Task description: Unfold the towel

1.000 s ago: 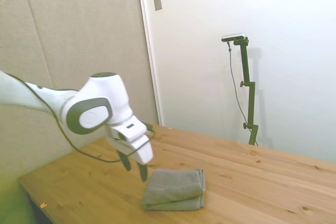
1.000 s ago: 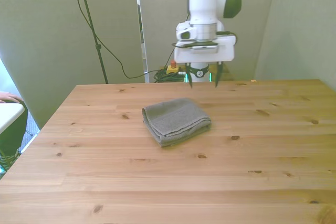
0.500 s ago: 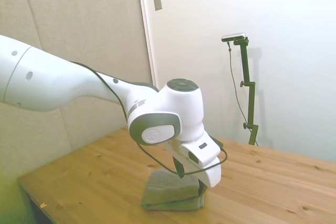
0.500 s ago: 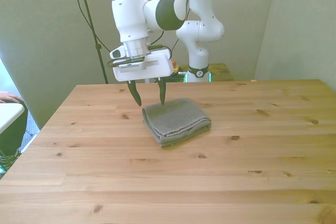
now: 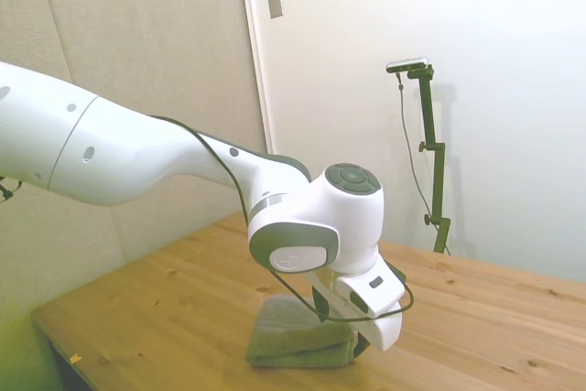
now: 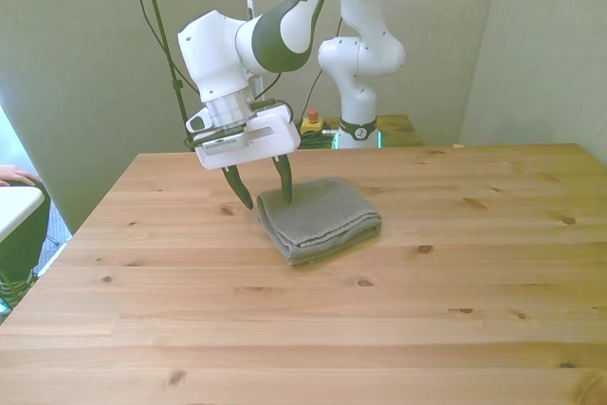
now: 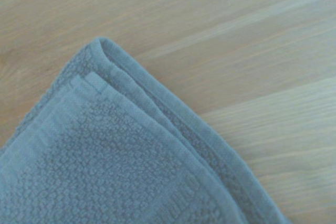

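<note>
Lower now, our gripper (image 6: 261, 191) straddles the folded towel's (image 6: 322, 217) corner on the desk (image 6: 398, 310), fingers (image 6: 283, 180) spread apart.

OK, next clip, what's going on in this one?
A white robot arm is working on a folded grey-olive towel that lies on a wooden table. Its tool is open and low at the towel's corner on the front view's left, one finger over the cloth, the other over bare wood. The wrist view shows that corner's stacked layers. Nothing is gripped yet, and the towel is not unfolded.
</note>
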Tool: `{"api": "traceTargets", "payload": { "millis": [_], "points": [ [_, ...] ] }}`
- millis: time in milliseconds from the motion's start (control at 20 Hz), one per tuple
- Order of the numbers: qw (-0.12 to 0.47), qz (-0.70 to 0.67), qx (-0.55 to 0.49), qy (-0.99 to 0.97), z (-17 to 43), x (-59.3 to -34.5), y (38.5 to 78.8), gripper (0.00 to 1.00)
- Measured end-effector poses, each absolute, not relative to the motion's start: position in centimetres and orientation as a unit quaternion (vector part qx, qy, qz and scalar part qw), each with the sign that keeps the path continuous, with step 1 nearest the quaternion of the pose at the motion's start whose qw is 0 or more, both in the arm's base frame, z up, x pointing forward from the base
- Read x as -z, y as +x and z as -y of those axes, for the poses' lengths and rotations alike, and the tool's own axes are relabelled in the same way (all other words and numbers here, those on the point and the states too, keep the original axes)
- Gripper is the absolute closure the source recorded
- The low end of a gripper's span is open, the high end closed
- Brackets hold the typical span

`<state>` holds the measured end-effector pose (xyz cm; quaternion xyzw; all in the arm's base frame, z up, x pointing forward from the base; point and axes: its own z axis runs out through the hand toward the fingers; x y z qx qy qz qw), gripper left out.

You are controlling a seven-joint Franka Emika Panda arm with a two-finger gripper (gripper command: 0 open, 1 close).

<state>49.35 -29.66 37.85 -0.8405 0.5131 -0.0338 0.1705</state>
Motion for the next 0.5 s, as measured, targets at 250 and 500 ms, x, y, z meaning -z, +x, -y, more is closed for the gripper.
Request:
{"api": "traceTargets", "payload": {
  "millis": [250,500],
  "points": [
    [0.177,-0.505,0.036,-0.844,29.18,-37.69,49.69,1.0],
    [0.18,-0.5,0.035,-0.847,28.88,-37.57,49.79,1.0]
  ]
}}
